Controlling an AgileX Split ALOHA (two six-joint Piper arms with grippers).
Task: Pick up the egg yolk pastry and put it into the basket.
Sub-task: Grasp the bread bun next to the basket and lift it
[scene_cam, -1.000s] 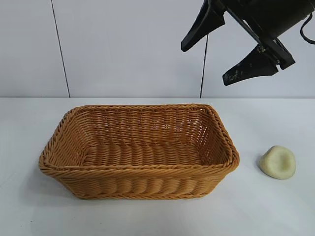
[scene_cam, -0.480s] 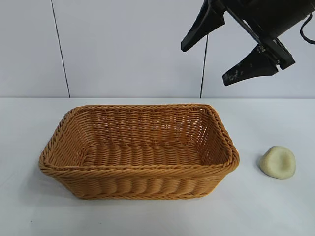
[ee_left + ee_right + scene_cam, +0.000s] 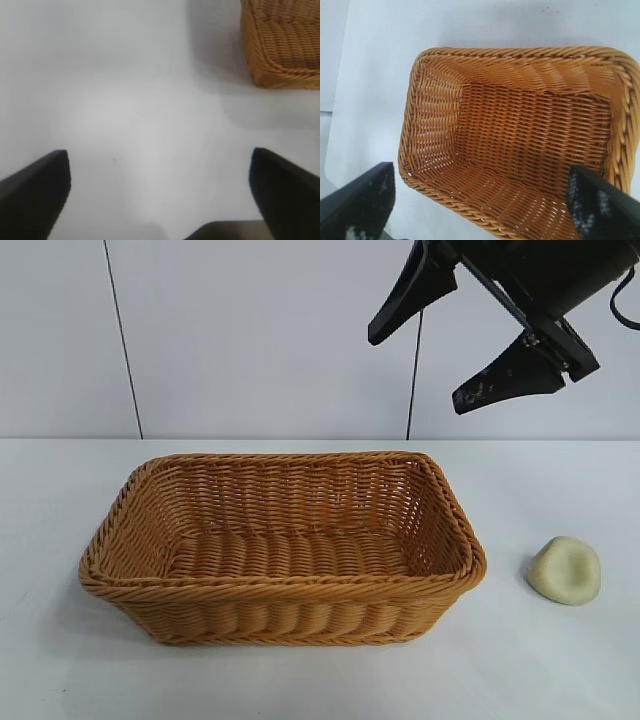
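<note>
The egg yolk pastry (image 3: pixel 565 570), a small pale yellow lump with a dent, lies on the white table to the right of the basket (image 3: pixel 280 586). This large orange-brown wicker basket stands empty mid-table. My right gripper (image 3: pixel 415 370) hangs open high above the basket's right end, well above and left of the pastry, holding nothing. Its wrist view looks down into the basket (image 3: pixel 520 52) between the open right gripper (image 3: pixel 480 171). My left gripper (image 3: pixel 159 155) is open over bare table, with a corner of the basket (image 3: pixel 280 45) farther off. The pastry does not show in either wrist view.
The white table (image 3: pixel 560 660) runs back to a pale wall with two dark vertical seams (image 3: pixel 122 340). Bare tabletop lies around the pastry and in front of the basket.
</note>
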